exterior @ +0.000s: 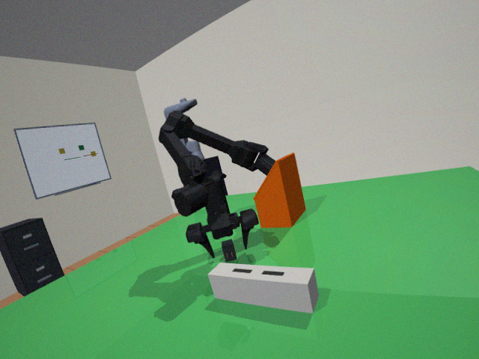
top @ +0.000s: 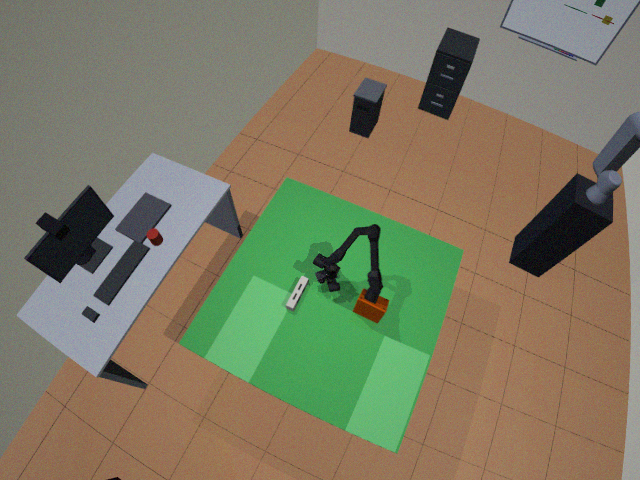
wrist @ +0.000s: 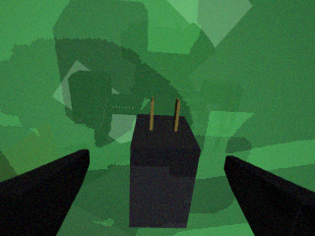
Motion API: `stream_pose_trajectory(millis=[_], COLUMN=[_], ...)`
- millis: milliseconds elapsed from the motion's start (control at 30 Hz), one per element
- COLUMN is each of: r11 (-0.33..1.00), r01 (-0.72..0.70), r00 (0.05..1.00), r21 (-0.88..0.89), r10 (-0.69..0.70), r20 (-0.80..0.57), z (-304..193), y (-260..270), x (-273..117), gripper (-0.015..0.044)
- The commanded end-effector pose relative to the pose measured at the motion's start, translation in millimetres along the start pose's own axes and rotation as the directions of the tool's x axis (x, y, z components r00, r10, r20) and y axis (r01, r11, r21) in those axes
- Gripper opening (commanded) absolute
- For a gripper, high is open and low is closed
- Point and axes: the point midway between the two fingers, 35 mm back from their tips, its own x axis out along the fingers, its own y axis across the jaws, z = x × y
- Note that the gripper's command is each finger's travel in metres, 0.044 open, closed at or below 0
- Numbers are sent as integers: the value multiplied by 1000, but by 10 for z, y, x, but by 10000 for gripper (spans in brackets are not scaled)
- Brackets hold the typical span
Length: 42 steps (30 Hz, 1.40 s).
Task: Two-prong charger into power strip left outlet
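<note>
The black two-prong charger (exterior: 228, 247) (wrist: 159, 192) lies on the green surface, its two brass prongs pointing toward the top of the wrist view. My gripper (top: 327, 282) (exterior: 229, 253) (wrist: 158, 158) is open around it, with one finger on each side and a visible gap to both. The white power strip (top: 291, 305) (exterior: 263, 289) lies close by, its two dark outlet slots facing up. It is not in the wrist view. In the top view the charger cannot be made out beneath the gripper.
The orange block (top: 368, 308) (exterior: 274, 200) stands at the arm's base on the green mat (top: 310, 366). A desk (top: 199, 198) with a monitor and a red cup (top: 154, 237) stands off the mat at the left in the top view. Dark cabinets stand farther away.
</note>
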Motion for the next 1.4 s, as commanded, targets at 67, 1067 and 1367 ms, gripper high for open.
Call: stream_pose_trajectory(millis=[67,1067,1367], r11=[1000,1000,1000], r01=[0,0,-3], r00=[1000,1000,1000], r21=[1,-2,26], r10=[0,0,3], r20=[1,0,3], z=[2,-51,20], y=[-3,27,68], x=[-7,-547,-547], gripper=[309,0,0])
